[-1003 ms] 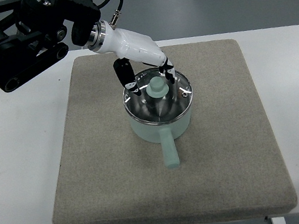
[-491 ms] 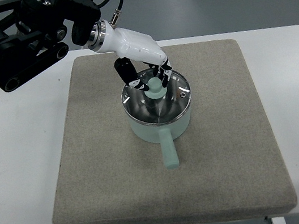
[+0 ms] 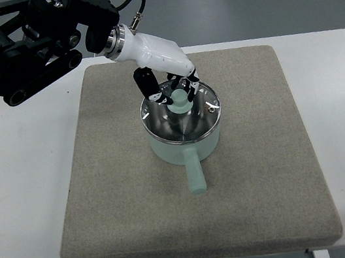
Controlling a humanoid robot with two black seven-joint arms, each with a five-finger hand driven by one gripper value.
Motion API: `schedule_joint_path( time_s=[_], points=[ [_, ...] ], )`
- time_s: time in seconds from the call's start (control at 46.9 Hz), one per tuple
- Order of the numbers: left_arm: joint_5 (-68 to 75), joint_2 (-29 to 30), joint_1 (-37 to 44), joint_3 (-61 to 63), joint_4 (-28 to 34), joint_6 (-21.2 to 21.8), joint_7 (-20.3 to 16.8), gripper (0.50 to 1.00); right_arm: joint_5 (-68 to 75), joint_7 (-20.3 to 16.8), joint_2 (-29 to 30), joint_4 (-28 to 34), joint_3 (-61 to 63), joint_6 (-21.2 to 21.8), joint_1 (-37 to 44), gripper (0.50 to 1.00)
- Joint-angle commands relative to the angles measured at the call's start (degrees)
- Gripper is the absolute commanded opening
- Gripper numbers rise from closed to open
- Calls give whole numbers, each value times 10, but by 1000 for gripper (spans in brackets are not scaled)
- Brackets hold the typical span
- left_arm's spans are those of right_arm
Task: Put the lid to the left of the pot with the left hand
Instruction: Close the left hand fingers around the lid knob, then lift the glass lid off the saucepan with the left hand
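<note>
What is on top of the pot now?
The glass lid covers the pot, and the left hand grips its green knob. Reflections hide the pot's inside.

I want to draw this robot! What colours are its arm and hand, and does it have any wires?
The left hand has a smooth white shell and black fingers with white patches. A shiny silver ring joins it to a chunky black arm, and a thin black cable loops up near the wrist. No right arm shows.

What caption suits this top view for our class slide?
Left hand grasps the knob of the glass lid on the mint pot, on a grey mat.
</note>
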Motion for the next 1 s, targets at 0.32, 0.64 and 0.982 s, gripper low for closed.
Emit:
schedule_joint_path(
  time_s=[0.32, 0.64, 0.982],
  points=[
    [0, 0, -4, -8, 1, 0, 0, 500, 0, 0, 0, 0, 0, 0, 0, 924],
    [-1, 1, -8, -13, 2, 0, 0, 500, 0, -1, 0, 0, 0, 0, 0, 924],
    [-4, 11, -10, -13, 48, 0, 0, 500, 0, 0, 0, 0, 0, 0, 0, 924]
  ],
)
